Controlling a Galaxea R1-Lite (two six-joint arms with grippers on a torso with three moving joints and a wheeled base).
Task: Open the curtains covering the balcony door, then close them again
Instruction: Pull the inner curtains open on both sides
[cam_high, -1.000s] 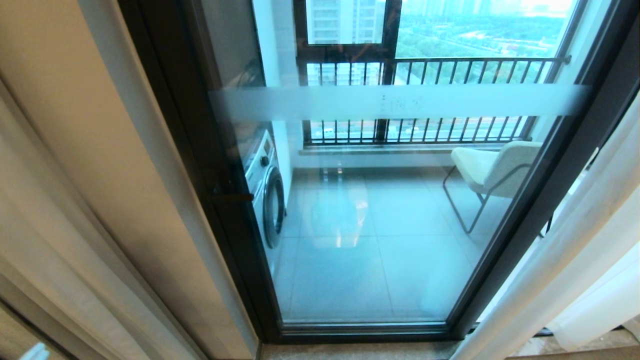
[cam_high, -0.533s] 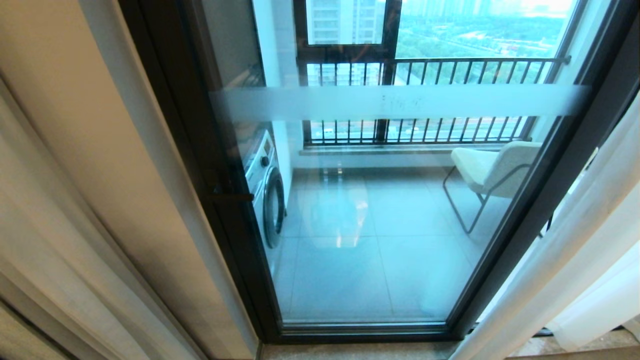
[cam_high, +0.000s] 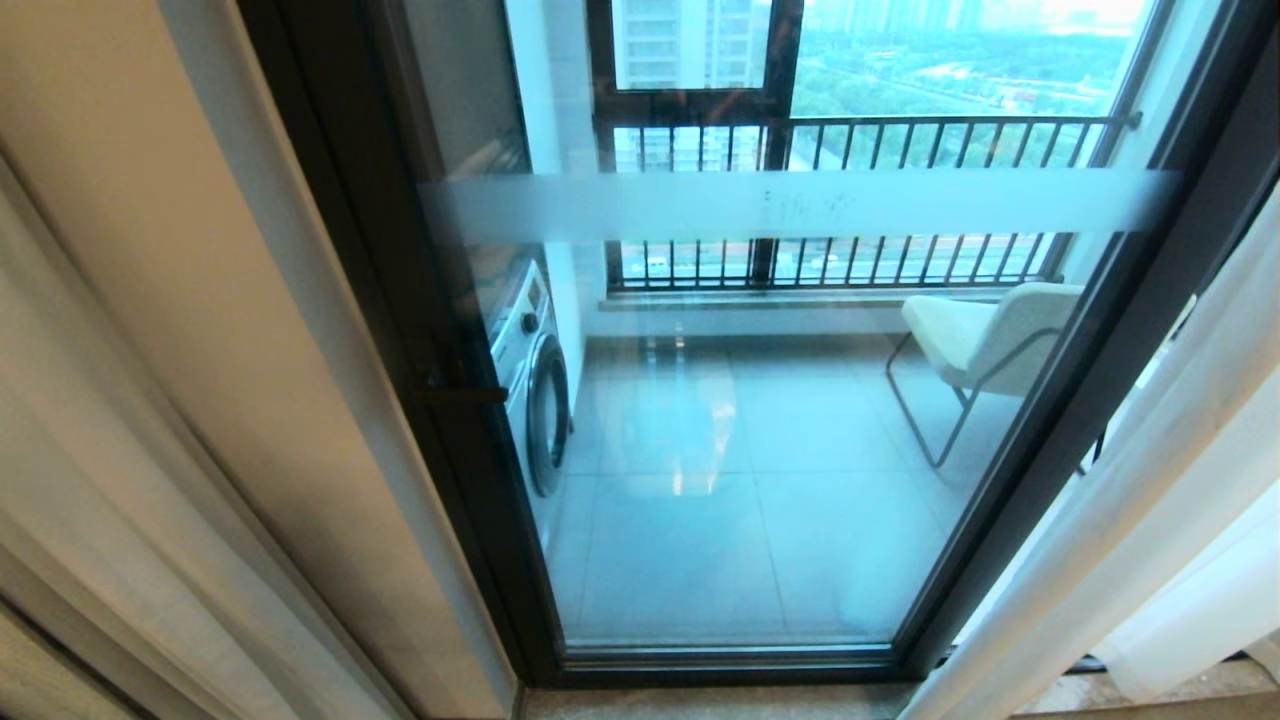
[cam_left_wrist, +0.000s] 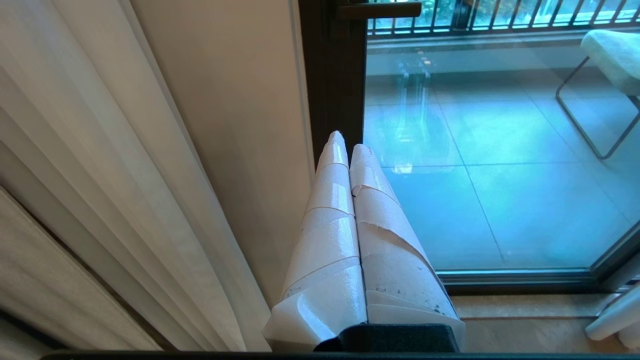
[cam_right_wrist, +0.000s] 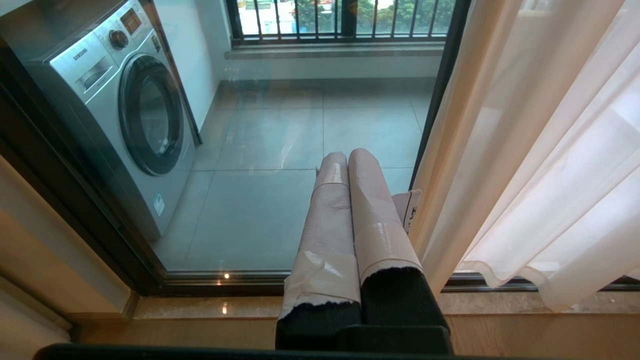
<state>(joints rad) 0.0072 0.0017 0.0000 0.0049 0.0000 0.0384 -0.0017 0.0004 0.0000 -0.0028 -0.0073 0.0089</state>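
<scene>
The curtains (cam_high: 1130, 520) are seen drawn to both frame edges, leaving the balcony door (cam_high: 760, 420) uncovered at centre. The left gripper (cam_left_wrist: 345, 145) and right gripper (cam_right_wrist: 345, 157) are held closed and empty, apparently parked before the curtains are drawn closed.

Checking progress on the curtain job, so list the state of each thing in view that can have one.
curtains: drawn aside, glass uncovered
balcony door: closed
washing machine: door shut
chair: unoccupied, upright on the balcony
left tool: shut, holding nothing
right tool: shut, holding nothing, beside the curtain
</scene>
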